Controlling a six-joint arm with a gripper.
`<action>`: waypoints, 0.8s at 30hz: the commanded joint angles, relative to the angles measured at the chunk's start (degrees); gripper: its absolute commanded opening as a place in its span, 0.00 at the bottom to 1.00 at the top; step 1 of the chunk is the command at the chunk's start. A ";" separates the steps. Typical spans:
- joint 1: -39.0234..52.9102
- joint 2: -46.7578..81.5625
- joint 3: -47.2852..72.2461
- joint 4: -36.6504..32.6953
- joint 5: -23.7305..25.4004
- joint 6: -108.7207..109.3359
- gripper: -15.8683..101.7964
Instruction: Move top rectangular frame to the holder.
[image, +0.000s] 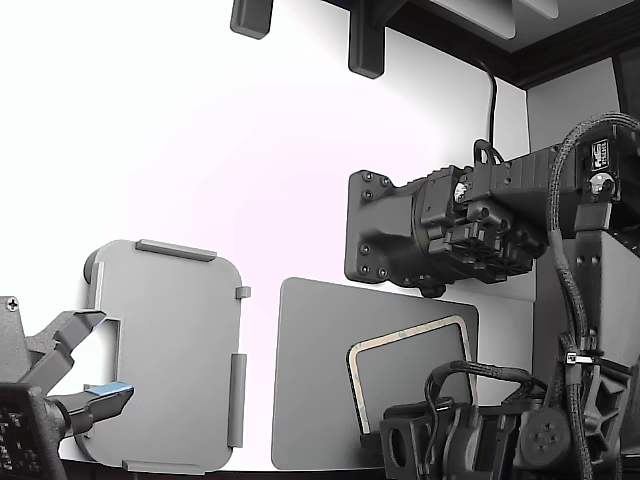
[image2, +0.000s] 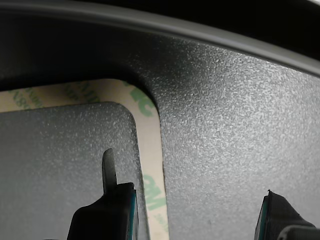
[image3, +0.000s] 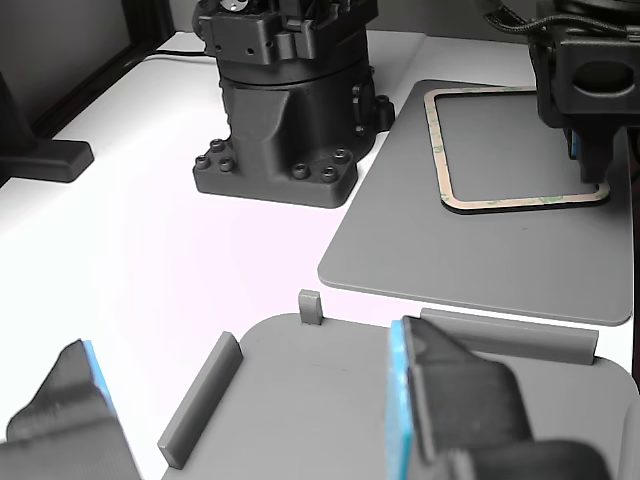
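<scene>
Beige tape frame (image2: 150, 150) lies flat on the dark mat (image2: 235, 125) at the exterior view's right, its side strip running between the open jaws of the gripper (image2: 200, 215) poised low over it, holder (image: 170, 355) well apart leftward.

Pale beige frame (image3: 440, 150) with green print, dark grey textured mat (image3: 400, 240), light grey holder (image: 175, 350)

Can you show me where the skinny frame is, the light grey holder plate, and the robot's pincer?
Frame (image3: 437, 150): other view, its side strip on the dark mat.
Holder (image: 175, 350): exterior view, bare middle of the plate.
Pincer (image2: 197, 212): wrist view, midway between its two fingertips, above the frame's strip.
</scene>
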 joint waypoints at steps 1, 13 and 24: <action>-0.62 0.79 -0.53 -0.53 -0.44 -0.88 0.98; -0.88 -0.70 2.99 -2.37 -1.67 -4.39 0.88; -0.88 -1.32 4.22 -3.60 -0.88 -5.98 0.81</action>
